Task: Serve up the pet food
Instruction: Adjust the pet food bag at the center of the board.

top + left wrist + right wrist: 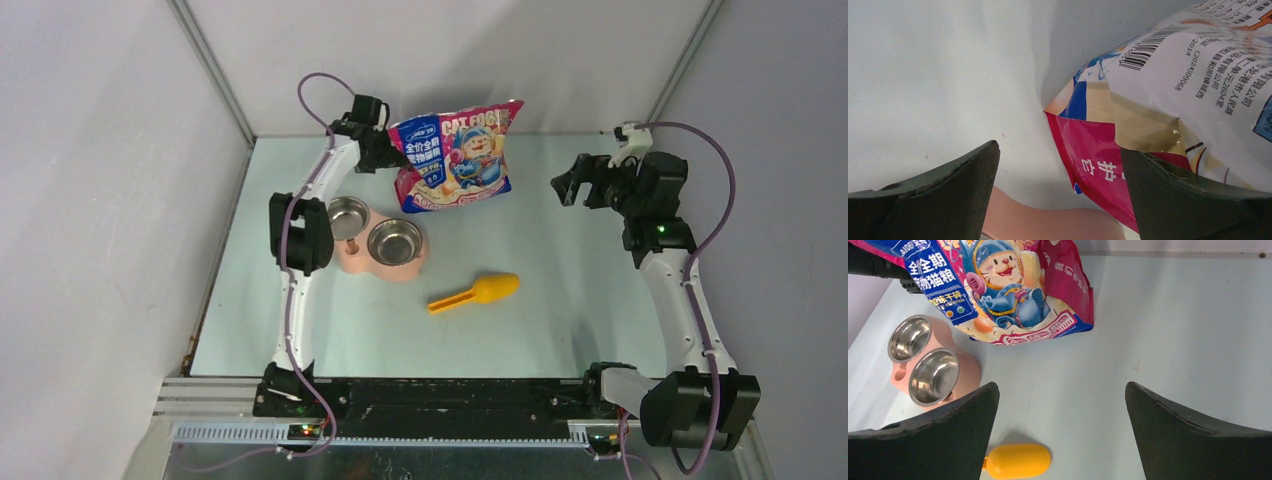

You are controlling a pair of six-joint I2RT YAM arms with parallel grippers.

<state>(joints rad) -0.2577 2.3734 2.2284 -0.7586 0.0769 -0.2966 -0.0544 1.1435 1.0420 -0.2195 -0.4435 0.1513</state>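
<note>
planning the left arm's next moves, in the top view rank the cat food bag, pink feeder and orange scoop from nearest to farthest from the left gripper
1. cat food bag: right beside the left gripper, on its right in the view.
2. pink feeder: nearer the arm bases, below the gripper in the view.
3. orange scoop: farthest, toward the middle, right of the feeder.

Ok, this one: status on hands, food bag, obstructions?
Left hand open, astride the cat food bag's edge. Right hand open, empty. Bag standing upright. Nothing blocking the feeder.
</note>
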